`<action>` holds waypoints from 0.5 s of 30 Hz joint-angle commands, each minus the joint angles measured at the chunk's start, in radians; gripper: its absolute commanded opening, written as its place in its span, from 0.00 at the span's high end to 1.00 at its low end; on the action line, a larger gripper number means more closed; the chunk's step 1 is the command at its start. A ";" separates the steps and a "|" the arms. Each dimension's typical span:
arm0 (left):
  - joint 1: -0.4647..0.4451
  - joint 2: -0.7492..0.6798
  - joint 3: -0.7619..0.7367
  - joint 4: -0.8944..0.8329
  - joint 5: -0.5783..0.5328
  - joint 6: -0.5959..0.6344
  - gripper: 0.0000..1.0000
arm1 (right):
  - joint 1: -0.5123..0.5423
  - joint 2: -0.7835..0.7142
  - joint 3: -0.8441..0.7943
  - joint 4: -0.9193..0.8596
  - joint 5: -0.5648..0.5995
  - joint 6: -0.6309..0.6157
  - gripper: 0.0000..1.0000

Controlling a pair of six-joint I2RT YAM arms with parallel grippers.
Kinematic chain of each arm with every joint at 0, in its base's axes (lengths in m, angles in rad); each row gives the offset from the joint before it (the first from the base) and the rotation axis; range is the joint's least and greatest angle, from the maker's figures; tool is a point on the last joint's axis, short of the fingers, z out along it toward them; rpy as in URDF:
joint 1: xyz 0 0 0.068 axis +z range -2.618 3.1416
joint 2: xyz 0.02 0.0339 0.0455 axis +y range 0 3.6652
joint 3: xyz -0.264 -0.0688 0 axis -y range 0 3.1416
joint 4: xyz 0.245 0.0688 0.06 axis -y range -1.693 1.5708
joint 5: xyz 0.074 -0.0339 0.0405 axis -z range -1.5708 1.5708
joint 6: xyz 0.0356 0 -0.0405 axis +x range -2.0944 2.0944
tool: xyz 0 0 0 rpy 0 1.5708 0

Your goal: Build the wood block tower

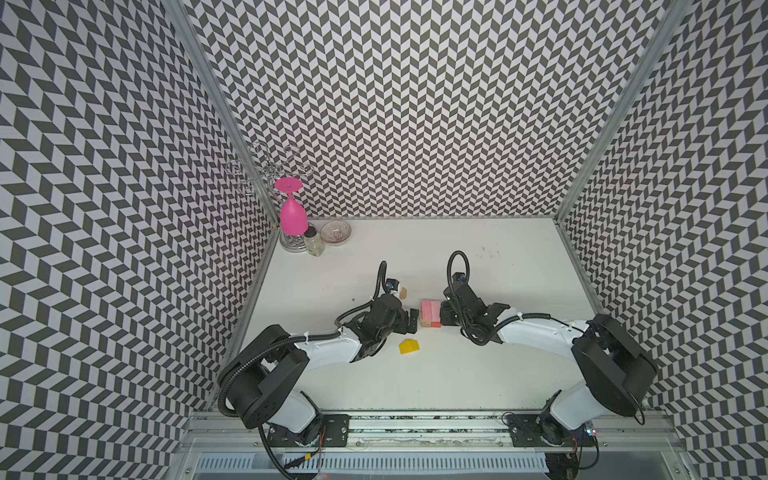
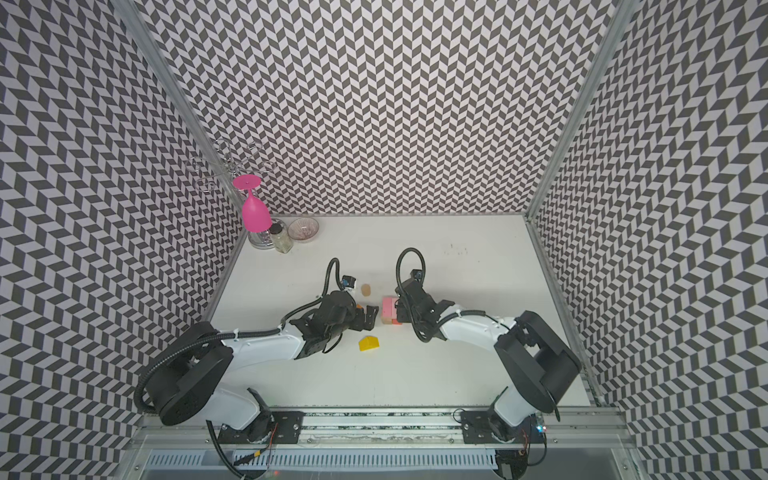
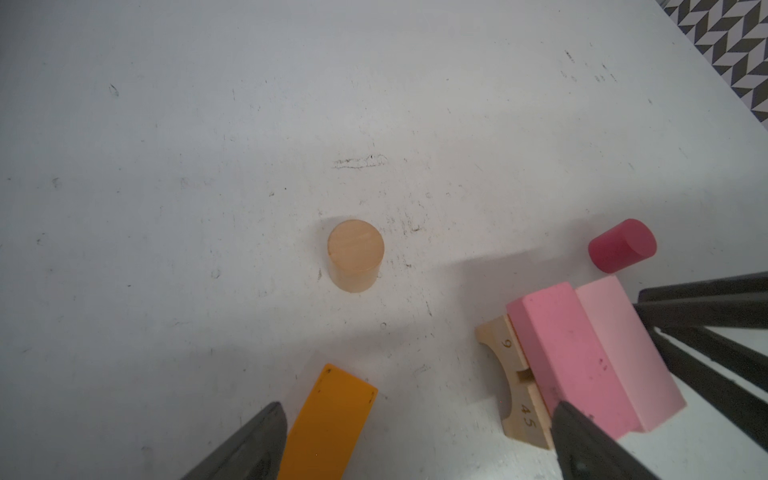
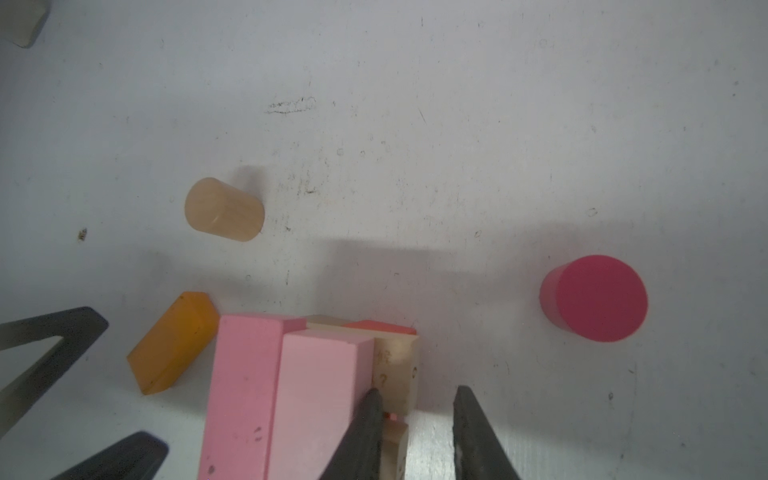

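In both top views the tower is a low stack with two pink bars lying on a tan arch and a red piece. My left gripper stands wide open just left of the stack. An orange bar lies on the table beside one of its fingers. My right gripper is at the stack's right side, narrowly open, one finger against the light pink bar and bare table in the gap. Loose blocks: tan cylinder, red cylinder, yellow house-shaped block.
At the back left corner a pink goblet hangs upside down on a wire rack, with a small jar and a glass bowl beside it. Patterned walls close the white table on three sides.
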 commanded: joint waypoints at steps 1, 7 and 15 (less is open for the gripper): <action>-0.011 0.021 0.034 0.013 0.009 0.006 0.00 | 0.008 -0.008 0.016 0.023 0.029 0.012 0.71; -0.020 0.055 0.053 0.013 0.013 0.009 0.00 | 0.008 -0.021 0.006 0.026 0.032 0.014 0.71; -0.026 0.091 0.076 0.010 0.013 0.009 0.00 | 0.008 -0.020 0.003 0.027 0.029 0.013 0.70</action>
